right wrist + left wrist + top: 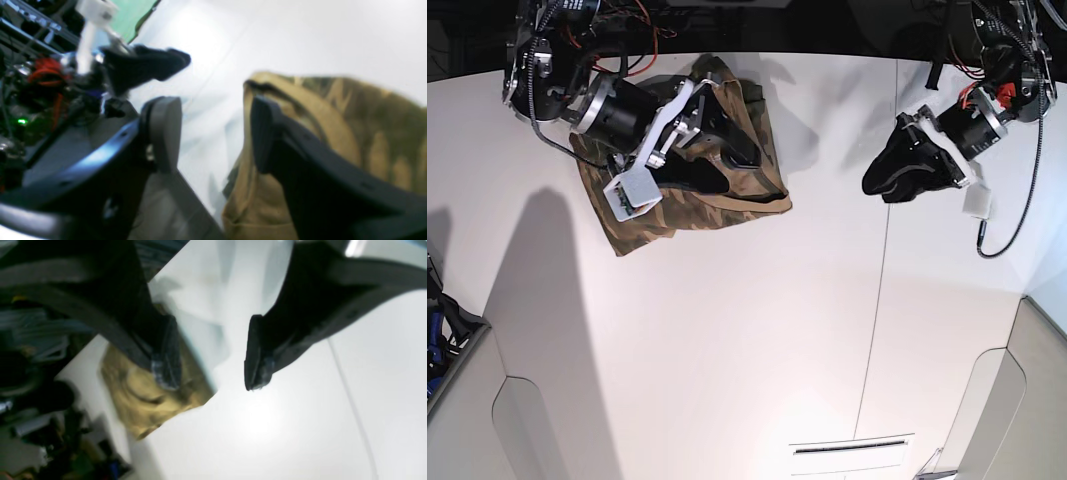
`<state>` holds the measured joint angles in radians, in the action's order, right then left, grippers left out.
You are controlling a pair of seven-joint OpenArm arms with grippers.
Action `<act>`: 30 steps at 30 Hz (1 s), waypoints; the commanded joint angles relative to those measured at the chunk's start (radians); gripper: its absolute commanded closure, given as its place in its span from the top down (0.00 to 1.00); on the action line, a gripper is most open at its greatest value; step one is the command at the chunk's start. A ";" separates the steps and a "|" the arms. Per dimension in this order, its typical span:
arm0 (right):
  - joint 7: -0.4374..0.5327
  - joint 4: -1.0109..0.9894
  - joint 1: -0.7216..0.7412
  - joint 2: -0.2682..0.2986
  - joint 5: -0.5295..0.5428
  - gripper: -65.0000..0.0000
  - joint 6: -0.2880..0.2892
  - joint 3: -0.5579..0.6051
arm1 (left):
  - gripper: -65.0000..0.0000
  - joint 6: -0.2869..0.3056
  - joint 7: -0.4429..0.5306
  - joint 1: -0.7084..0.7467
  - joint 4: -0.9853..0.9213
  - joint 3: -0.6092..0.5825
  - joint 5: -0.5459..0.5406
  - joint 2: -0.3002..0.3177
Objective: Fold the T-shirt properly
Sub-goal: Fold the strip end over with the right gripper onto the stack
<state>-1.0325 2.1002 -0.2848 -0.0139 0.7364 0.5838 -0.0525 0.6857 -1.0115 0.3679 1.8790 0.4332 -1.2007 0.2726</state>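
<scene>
**A:** Looking at the T-shirt [682, 205], you have it bunched into a rough, thick packet at the far corner of the white desk [757, 330], on the right arm's side. I judge you are late in the fold: the cloth is already doubled over itself, and what remains is squaring it up.

**B:** And the jaws?

**A:** On the right gripper [213, 133] they stand spread, with nothing pinched between them. One finger [267, 133] hangs in front of the tan folded edge; the other is over bare desk. You cannot tell from these views whether that finger touches the cloth. The left gripper [213, 363] is spread too, holding nothing, over bare desk well apart from the shirt.

**B:** What does the next move ask of me?

**A:** Probably to bring both grippers to the shirt's edges. The packet looks lopsided in the base view: one corner juts toward the near side and the edge toward the desk's middle runs slanted. If you tidy it, pinch only the top layer's edge, or you will drag the whole stack.

**B:** How will it handle?

**A:** It is soft, limp camouflage cloth in tan, brown and olive, creased and lumpy, so it should slump rather than hold a crisp line. The desk is smooth and glossy, so the packet may slide when pushed.
</scene>
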 commanded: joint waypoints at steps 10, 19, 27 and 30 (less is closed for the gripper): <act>0.158 -0.021 0.199 0.000 -0.250 0.00 -0.031 -0.153 | 0.00 0.012 0.008 0.045 0.180 -0.308 -0.017 0.008; 0.180 -0.358 0.350 0.072 -0.266 0.00 -0.028 -0.161 | 0.00 0.012 0.185 0.044 0.019 -0.616 0.220 -0.041; 0.195 -0.651 0.396 0.127 -0.256 0.00 -0.003 -0.161 | 0.00 0.012 0.185 -0.020 -0.163 -0.623 0.262 -0.101; 0.195 -0.664 0.382 0.154 -0.219 0.00 0.000 -0.161 | 0.00 0.012 0.185 -0.079 -0.204 -0.599 0.330 -0.101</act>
<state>-0.8539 1.4200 0.0826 0.1291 0.5037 0.5770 -0.2123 0.6880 -0.8516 0.3019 1.6577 -0.1696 -0.8433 0.1719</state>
